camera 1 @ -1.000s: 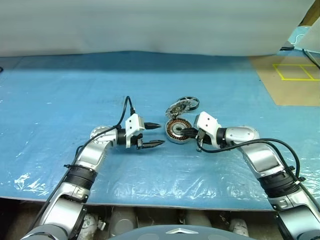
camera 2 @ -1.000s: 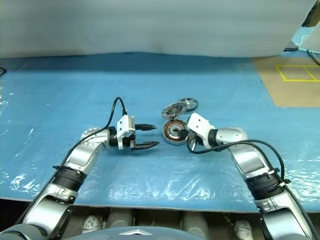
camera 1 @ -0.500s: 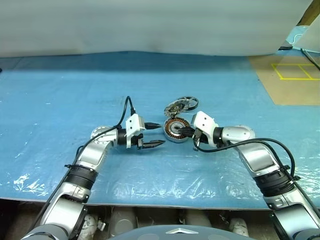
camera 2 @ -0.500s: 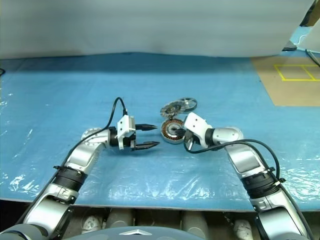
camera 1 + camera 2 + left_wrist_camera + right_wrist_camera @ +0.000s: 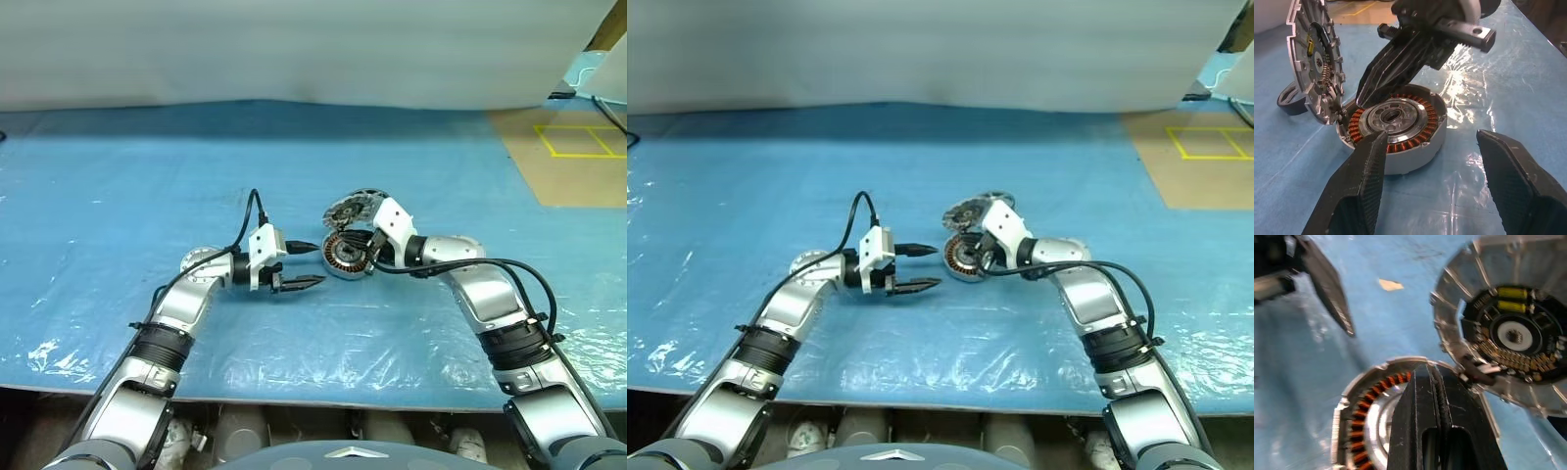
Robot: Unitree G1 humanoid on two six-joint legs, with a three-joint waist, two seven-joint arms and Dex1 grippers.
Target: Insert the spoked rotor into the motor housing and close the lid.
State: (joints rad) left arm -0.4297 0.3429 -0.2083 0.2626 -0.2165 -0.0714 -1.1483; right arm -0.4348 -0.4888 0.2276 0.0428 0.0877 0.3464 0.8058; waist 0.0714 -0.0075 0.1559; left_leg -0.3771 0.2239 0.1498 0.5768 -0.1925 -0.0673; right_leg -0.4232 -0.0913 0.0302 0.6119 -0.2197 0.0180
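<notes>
Up on the blue sheet, head view first: the motor housing sits between the two arms with its lid hinged up on the far side. The right gripper is right on top of the housing, while the left gripper hangs just beside it, so the right arm is clearly the closer one.

Left wrist view: left fingers are spread wide with nothing between them, pointing straight at the housing's side. A silvery ring already sits inside the copper windings; I'd guess that's the housing's own hub, as I can't make out spokes.

Right wrist view: right fingers are pinched fully together, empty, with the tip over the housing rim next to the hinge. The lid stands tilted open just beyond, so I reckon it's the thing to push once the rotor is in.
</notes>
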